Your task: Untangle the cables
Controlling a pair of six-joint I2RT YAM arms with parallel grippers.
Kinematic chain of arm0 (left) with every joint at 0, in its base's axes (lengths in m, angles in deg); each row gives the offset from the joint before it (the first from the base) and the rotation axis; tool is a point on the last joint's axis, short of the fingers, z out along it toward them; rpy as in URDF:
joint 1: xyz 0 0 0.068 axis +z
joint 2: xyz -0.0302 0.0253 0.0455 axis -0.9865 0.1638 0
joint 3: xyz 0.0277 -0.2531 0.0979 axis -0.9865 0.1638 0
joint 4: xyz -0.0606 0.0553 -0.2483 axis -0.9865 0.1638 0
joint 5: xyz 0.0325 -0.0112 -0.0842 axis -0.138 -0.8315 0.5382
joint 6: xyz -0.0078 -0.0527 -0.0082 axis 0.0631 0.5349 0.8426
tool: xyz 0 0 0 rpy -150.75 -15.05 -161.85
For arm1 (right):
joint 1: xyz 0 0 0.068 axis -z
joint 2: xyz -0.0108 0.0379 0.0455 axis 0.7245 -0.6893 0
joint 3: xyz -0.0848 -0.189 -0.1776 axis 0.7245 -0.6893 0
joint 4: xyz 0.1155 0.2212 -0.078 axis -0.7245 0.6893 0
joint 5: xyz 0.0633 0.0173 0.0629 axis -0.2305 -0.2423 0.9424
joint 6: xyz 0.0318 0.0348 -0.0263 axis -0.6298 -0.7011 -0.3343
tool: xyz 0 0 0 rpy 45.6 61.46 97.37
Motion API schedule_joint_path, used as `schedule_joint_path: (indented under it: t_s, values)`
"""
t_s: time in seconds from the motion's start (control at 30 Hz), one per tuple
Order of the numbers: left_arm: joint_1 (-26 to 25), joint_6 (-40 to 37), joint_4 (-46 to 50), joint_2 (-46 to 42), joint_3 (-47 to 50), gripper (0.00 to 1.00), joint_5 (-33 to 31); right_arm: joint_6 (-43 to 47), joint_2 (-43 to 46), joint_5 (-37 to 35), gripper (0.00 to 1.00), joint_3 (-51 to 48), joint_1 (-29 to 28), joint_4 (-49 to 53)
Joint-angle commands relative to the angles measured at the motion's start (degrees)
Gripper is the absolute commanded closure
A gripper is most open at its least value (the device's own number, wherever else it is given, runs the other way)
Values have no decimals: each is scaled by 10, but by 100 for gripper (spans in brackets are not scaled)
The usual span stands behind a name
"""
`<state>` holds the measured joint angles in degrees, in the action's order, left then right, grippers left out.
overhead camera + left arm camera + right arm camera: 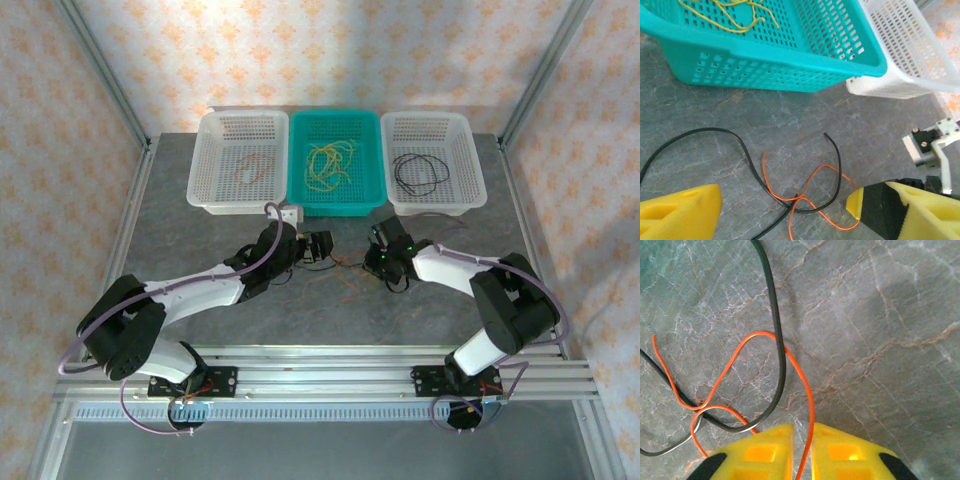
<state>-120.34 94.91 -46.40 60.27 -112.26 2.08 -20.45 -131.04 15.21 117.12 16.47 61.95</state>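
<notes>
Tangle on the bench between the two arms: orange cable looped over and under black cable, crossing in a couple of places, well short of the baskets. Right pincer drawn nearly together around the orange cable, apparently pinching a straight run just clear of the knot. Left pincer spread wide, holding nothing, hovering well up, to the left and back of the same tangle.

Looks thin, light and floppy, both strands; no weight to speak of, no stiffness beyond a springy curl. Likely to drag its neighbour along at the crossings rather than slide free, so worth pulling slowly. Smooth jacket, probably slippery in a loose pinch. Best taken on a straight stretch close to a free end, away from the crossings; bare end of the black cable lying toward the teal basket, an easy spot for the open pincer.

Up at the far edge, three baskets side by side: left white basket with a reddish-brown cable coiled inside, teal basket with a heap of yellow cables, right white basket with a black coil. Sorting by colour, by the look of it, orange and black strays not yet home.
</notes>
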Motion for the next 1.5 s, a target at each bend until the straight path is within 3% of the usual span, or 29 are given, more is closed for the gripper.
schedule_joint_path:
  t_s: [0.0, 0.1, 0.63, 1.0, 1.47]
  values:
    - [-9, -6, -9, 11, -19, 16, -13, 6, 29, -31, 92, -2, -3, 0]
    - [-13, -8, -12, 24, -22, 16, -12, 23, 61, -48, 100, -7, -3, 8]
    - [-53, -21, -21, 99, -69, 16, -5, 216, 251, -50, 100, -11, -2, 19]
    - [-61, -21, -28, 139, -79, 16, -1, 265, 288, -24, 100, 17, -2, 29]
    - [-61, -36, -30, 186, -89, 16, -6, 316, 333, -19, 100, 114, -1, 117]
